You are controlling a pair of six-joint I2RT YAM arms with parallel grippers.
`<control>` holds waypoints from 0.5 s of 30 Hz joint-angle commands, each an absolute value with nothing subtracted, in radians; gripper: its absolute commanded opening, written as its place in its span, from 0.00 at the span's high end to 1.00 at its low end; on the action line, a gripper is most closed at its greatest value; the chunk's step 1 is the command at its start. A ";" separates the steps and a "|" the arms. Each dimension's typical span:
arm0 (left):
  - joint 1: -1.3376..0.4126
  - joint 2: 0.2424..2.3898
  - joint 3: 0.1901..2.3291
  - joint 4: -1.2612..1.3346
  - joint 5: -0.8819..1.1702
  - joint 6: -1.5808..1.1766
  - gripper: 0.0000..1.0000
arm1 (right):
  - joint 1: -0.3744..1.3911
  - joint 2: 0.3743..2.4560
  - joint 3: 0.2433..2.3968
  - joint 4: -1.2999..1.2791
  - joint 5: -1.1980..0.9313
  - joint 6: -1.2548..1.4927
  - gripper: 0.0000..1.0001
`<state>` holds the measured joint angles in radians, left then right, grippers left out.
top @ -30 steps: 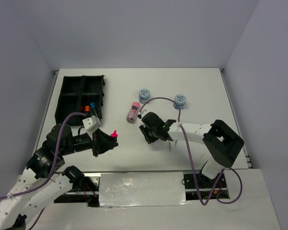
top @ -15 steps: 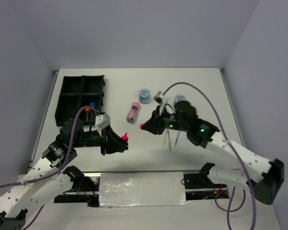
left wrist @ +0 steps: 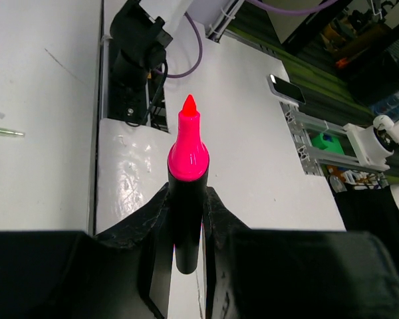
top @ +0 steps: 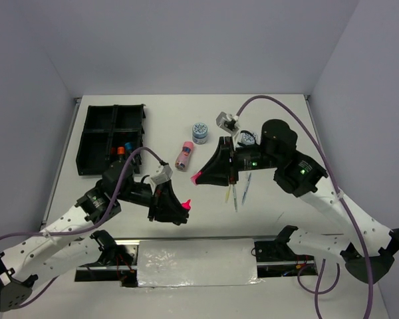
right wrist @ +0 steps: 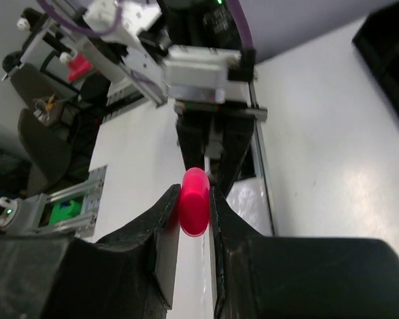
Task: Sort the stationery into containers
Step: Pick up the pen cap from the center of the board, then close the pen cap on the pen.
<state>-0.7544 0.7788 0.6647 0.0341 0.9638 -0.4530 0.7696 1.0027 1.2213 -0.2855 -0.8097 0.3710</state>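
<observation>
Two round tubs (top: 199, 131), one pink tube (top: 183, 155)

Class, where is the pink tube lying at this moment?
In the top view the pink tube lies on the table near its centre, right of the black tray, just below and left of the left-hand blue-white tub.

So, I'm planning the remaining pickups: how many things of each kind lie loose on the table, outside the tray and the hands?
Round tubs: 2
Pink tube: 1
Thin pens: 3
Total: 6
</observation>
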 commanded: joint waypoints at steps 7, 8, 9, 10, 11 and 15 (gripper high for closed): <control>-0.798 0.848 0.775 -0.144 0.989 -0.284 1.00 | 0.785 0.982 1.209 -0.540 -0.839 0.270 1.00; -0.801 0.856 0.781 -0.162 0.991 -0.276 1.00 | 0.790 0.979 1.203 -0.545 -0.841 0.256 1.00; -0.802 0.862 0.782 -0.166 0.997 -0.273 1.00 | 0.798 0.976 1.197 -0.549 -0.839 0.249 1.00; -0.802 0.873 0.785 -0.170 0.996 -0.268 1.00 | 0.810 0.973 1.195 -0.567 -0.819 0.244 1.00; -0.804 0.882 0.787 -0.172 0.996 -0.267 1.00 | 0.814 0.970 1.184 -0.571 -0.816 0.235 1.00; -0.805 0.887 0.788 -0.155 1.005 -0.276 1.00 | 0.833 0.968 1.149 -0.569 -0.810 0.227 1.00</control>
<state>-0.7990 0.8902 0.7467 -0.1707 0.9680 -0.3122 0.8177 0.9825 1.1702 -0.5453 -0.8230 0.2592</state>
